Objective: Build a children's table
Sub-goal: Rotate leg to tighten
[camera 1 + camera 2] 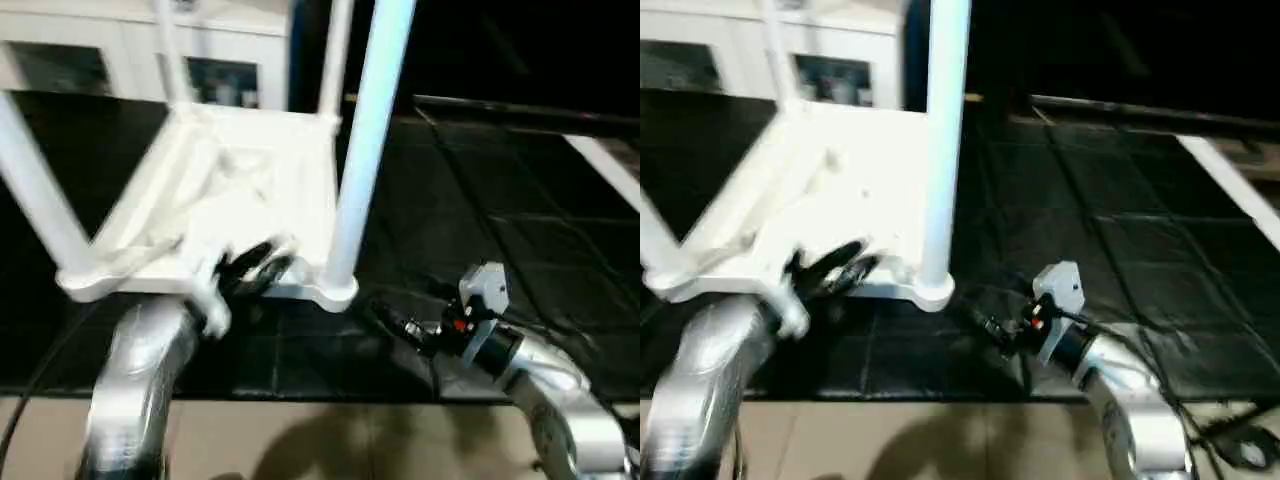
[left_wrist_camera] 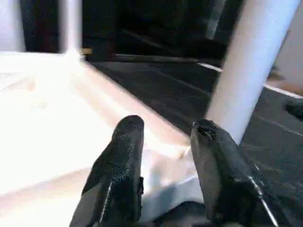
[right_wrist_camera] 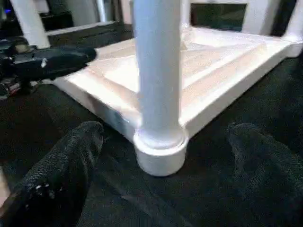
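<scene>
A white children's table [image 1: 250, 200] lies upside down on a black tiled mat [image 1: 500, 230], its ribbed underside facing up and its legs rising out of the corner sockets. The near-right leg [image 1: 365, 140] stands in its rounded socket [image 3: 160, 151] at the table's near corner, just short of the mat's front edge, where bare tan floor [image 1: 330, 440] begins. To the right of the table the mat lies open as far as a white strip [image 1: 605, 170] along its far right side. A white cabinet with glass doors [image 1: 215, 60] stands behind the mat's far edge.

The left gripper [image 2: 163, 156] reaches over the table's near rim, its fingers parted a little above the rim without visibly clamping it; the left wrist view puts the near-right leg just beyond them. The right gripper [image 3: 163, 179] hovers low over the mat, spread wide and empty, facing the socket. The right wrist view also catches the left gripper at the rim.
</scene>
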